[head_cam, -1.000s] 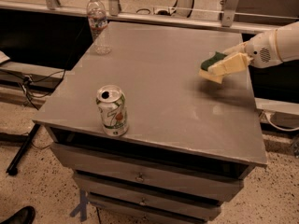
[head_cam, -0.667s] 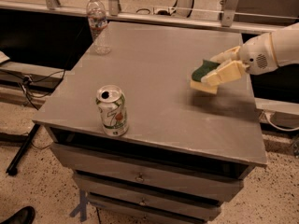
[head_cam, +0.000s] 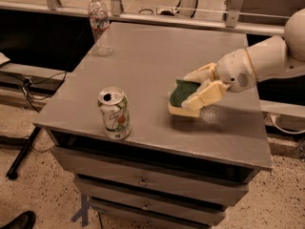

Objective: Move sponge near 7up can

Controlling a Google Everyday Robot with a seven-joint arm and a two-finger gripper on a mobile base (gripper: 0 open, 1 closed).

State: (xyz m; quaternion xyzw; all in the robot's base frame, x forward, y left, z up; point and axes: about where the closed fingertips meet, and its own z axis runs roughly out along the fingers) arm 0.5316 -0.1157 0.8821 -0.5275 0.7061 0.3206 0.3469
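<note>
The 7up can (head_cam: pixel 114 113) stands upright near the front left edge of the grey cabinet top (head_cam: pixel 143 66). It is white and green with a silver top. The sponge (head_cam: pixel 182 96), dark green over pale yellow foam, is held in my gripper (head_cam: pixel 194 88) just above the surface, right of the can and about a can's height away from it. My gripper is shut on the sponge, with cream fingers (head_cam: pixel 206 95) on either side of it. My white arm (head_cam: pixel 267 61) reaches in from the right.
A clear plastic water bottle (head_cam: pixel 99 25) stands at the back left corner of the top. The cabinet has drawers (head_cam: pixel 143 180) below. A metal rail (head_cam: pixel 190 20) runs behind the cabinet. A dark shoe (head_cam: pixel 16 221) is on the floor at bottom left.
My gripper has carried the sponge leftward and toward the front, from the right side of the top toward the can. The can and bottle have not moved.
</note>
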